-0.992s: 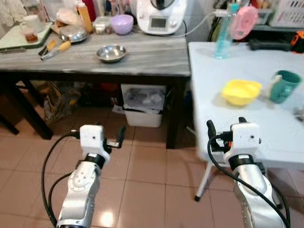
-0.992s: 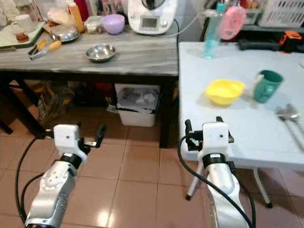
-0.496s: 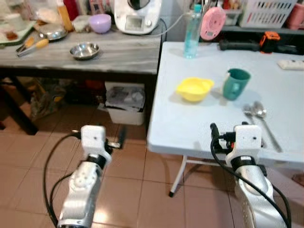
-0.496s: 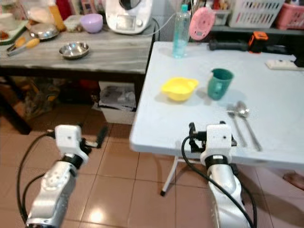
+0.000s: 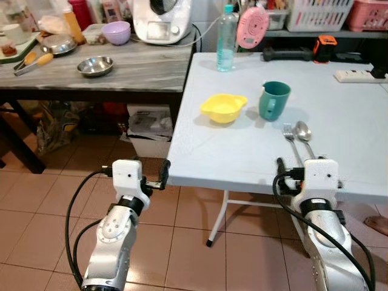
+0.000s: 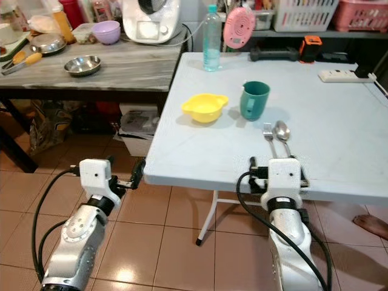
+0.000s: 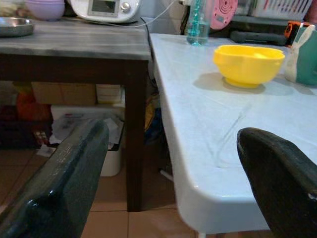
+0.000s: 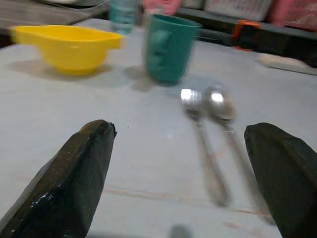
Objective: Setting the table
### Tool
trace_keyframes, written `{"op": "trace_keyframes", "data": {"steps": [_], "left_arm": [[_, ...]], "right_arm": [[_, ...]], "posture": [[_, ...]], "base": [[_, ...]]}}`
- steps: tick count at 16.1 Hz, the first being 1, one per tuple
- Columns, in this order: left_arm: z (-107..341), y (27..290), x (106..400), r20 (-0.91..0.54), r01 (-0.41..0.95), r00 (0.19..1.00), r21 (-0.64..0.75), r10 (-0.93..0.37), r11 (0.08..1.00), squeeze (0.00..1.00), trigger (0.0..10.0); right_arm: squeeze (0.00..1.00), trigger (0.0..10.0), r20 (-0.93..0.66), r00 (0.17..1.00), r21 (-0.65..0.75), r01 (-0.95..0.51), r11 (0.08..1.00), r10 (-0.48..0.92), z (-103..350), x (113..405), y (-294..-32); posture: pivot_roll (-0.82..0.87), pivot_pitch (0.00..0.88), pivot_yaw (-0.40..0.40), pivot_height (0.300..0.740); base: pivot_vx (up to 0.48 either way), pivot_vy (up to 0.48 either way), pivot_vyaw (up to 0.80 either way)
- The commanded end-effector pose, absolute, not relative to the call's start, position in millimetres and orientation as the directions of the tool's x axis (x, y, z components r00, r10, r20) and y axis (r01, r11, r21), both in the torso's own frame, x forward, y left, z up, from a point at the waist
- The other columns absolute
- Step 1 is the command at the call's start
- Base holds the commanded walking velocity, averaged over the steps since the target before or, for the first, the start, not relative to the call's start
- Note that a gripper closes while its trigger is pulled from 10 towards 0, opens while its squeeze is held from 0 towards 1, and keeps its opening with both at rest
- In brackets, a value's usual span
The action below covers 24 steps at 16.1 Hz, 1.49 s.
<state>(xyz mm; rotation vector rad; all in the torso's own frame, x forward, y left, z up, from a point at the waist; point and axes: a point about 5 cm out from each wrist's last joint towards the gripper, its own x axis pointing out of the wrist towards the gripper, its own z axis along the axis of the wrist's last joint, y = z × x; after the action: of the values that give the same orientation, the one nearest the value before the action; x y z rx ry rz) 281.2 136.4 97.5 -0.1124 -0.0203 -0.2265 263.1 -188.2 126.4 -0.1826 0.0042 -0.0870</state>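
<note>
Two grippers hovering at the near edge of the white table (image 5: 339, 115), both spread wide and grasping nothing: left gripper (image 5: 159, 176) just off the table's near-left corner, over the tiled floor (image 5: 36, 206); right gripper (image 8: 183, 171) low over the table's near edge, fingers (image 8: 74, 173) parted to either side of the cutlery. Sitting on the table, toward its left half: yellow bowl (image 5: 224, 108), with green mug (image 5: 273, 100) just beside it on the right, upright, apart from the bowl. Lying nearer the table's front edge than the mug, side by side and almost touching: fork (image 5: 290, 139) on the left, spoon (image 5: 304, 134) on the right, handles pointing toward the near edge. Standing at the table's far edge: clear bottle (image 5: 225, 31), pink round fan (image 5: 253, 26) just right of it, and further right along that edge a dark tool (image 5: 291, 54) with an orange part (image 5: 325, 45), then a white power strip (image 5: 357, 76) near the far-right corner. Butting against the table's left side: grey-topped bench (image 5: 121, 70) carrying a steel bowl (image 5: 95, 65), purple bowl (image 5: 116, 32) and white kitchen machine (image 5: 160, 18). Showing beyond the table's near-right corner, on the floor: a person's bare foot (image 6: 370, 225).
</note>
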Motion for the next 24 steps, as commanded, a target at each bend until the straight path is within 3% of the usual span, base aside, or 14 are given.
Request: {"op": "trace_keyframes", "data": {"steps": [1, 21, 24], "left_arm": [[100.9, 135.6, 279.5, 0.056, 0.257, 0.966, -0.106, -0.252, 0.961, 0.0, 10.0], [97.6, 127.2, 276.5, 0.05, 0.321, 0.947, -0.129, -0.317, 0.938, 0.0, 10.0], [94.3, 123.0, 274.7, 0.036, 0.35, 0.937, -0.14, -0.348, 0.926, 0.0, 10.0]], "right_arm": [[0.0, 10.0, 0.024, 0.998, -0.186, 0.056, 0.981, -0.053, 129.5, 261.8, -183.5], [0.0, 10.0, 0.044, 0.999, -0.189, 0.015, 0.982, -0.006, 130.4, 259.9, -184.1], [0.0, 10.0, 0.041, 0.999, -0.194, 0.01, 0.981, -0.002, 129.5, 259.4, -183.9]], "posture": [[-0.08, 0.071, 0.047, 0.74], [-0.09, 0.078, 0.049, 0.74], [-0.09, 0.08, 0.048, 0.74]], "base": [[0.0, 0.0, 0.0], [0.372, 0.0, 0.0], [0.0, 0.0, 0.0]]}}
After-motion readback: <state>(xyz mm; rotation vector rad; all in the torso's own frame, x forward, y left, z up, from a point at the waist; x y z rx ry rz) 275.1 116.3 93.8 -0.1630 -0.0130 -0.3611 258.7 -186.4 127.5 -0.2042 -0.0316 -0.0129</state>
